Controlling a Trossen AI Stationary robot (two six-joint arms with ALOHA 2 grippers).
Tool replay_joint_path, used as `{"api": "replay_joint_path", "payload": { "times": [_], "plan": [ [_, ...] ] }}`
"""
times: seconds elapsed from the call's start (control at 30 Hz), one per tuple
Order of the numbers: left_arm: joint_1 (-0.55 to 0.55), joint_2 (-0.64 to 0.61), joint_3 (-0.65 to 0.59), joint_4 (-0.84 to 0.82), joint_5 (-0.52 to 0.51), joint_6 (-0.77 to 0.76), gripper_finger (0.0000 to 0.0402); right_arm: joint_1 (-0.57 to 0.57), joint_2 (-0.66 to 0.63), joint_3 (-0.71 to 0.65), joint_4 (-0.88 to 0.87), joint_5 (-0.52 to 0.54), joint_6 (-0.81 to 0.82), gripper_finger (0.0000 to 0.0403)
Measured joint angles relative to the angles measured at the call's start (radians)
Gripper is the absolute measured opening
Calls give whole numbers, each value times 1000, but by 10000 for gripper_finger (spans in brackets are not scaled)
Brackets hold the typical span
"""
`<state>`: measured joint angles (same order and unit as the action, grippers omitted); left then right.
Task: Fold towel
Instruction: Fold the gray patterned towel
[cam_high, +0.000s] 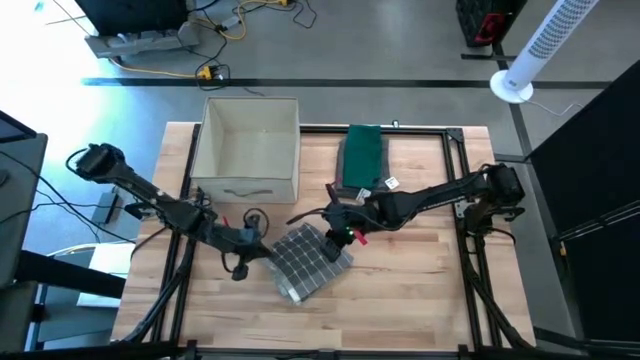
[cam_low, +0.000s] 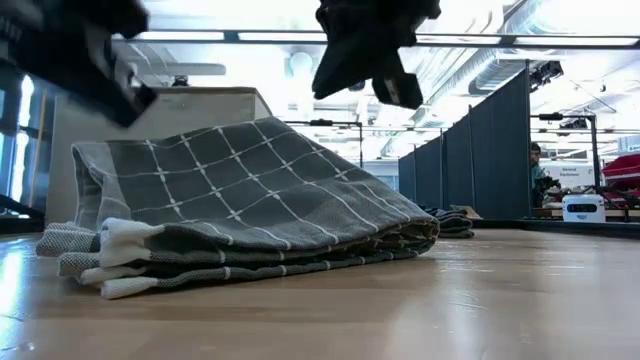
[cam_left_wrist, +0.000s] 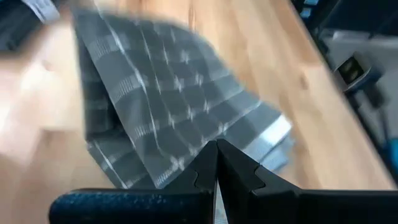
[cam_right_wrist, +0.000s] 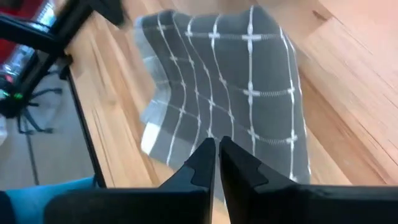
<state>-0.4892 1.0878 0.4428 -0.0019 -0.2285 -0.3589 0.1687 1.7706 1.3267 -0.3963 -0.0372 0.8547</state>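
Towel (cam_high: 311, 262), grey checked, lies folded and rumpled; both tools (cam_left_wrist: 217, 163) (cam_right_wrist: 217, 158) pressed together.

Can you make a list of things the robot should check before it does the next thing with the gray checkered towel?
1. Towel flat on the table: not ok, it is bunched and humped up.
2. Layers lined up: not ok, edges stick out unevenly at one end in the low view.
3. Left hand free of the towel: ok, fingers shut with nothing between them.
4. Right hand free of the towel: ok, shut and empty too.
5. Room around the towel: ok, the box and the green cloth sit apart from it.
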Motion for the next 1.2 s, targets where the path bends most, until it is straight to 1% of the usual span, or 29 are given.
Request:
{"api": "replay_joint_path", "payload": {
  "times": [0.07,0.13,0.23,0.37,0.47,0.6,0.77,1.0,1.2],
  "plan": [
    [-1,47,-22,75,11,10,0,-5,0,-2,-4,-1,-5,2],
    [-1,83,-34,139,-12,47,0,-6,0,-2,-3,0,-15,2],
    [22,150,-53,126,-30,55,0,-6,-1,-2,-6,-2,-26,1],
    [46,239,-85,134,48,46,0,-6,5,-3,2,16,-37,0],
    [47,282,-95,142,73,47,0,-9,35,-3,78,26,-94,0],
    [47,293,-93,154,95,47,0,-21,98,-2,192,-14,-161,0],
    [51,290,-94,160,113,43,0,-43,161,-3,250,-54,-208,0],
    [43,289,-94,160,156,23,0,-112,268,-2,259,-35,-253,0],
    [25,295,-94,148,237,28,0,-185,337,-2,266,19,-226,0]
  ]
}}
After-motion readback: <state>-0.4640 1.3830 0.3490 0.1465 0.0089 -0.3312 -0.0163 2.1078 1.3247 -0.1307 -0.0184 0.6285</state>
